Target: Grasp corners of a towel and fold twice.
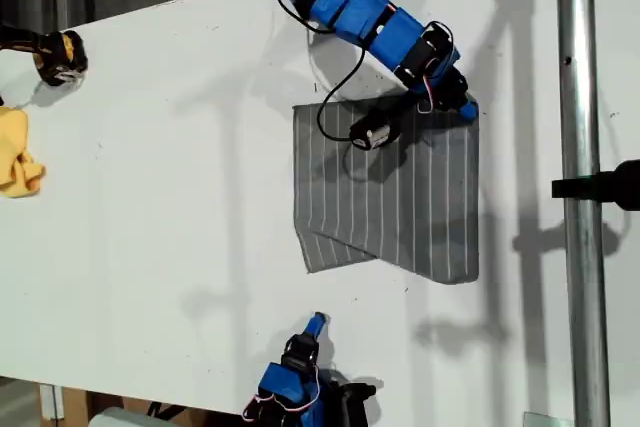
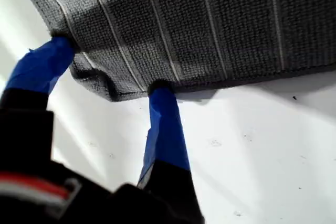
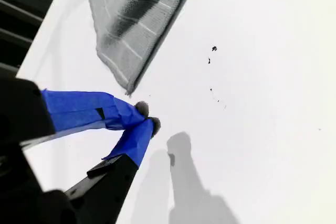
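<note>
The grey pinstriped towel (image 1: 390,197) lies flat on the white table, right of centre in the exterior view, with its near-left part creased into a slanted flap. My first gripper (image 1: 466,107) is on the arm reaching in from the far side. It sits at the towel's far corner on the exterior view's right. In the first wrist view this gripper (image 2: 111,66) is open, its blue fingertips (image 2: 160,95) touching the towel (image 2: 210,24) edge on either side of a rumpled corner (image 2: 102,87). My second gripper (image 1: 315,325) (image 3: 144,118) is shut on nothing, just short of the towel's near corner (image 3: 128,85).
A yellow cloth (image 1: 18,159) and a black-and-yellow object (image 1: 60,55) lie at the exterior view's left edge. A metal pole (image 1: 580,197) with a black clamp (image 1: 605,187) runs down the right side. A black cable (image 1: 335,107) loops over the towel's far edge.
</note>
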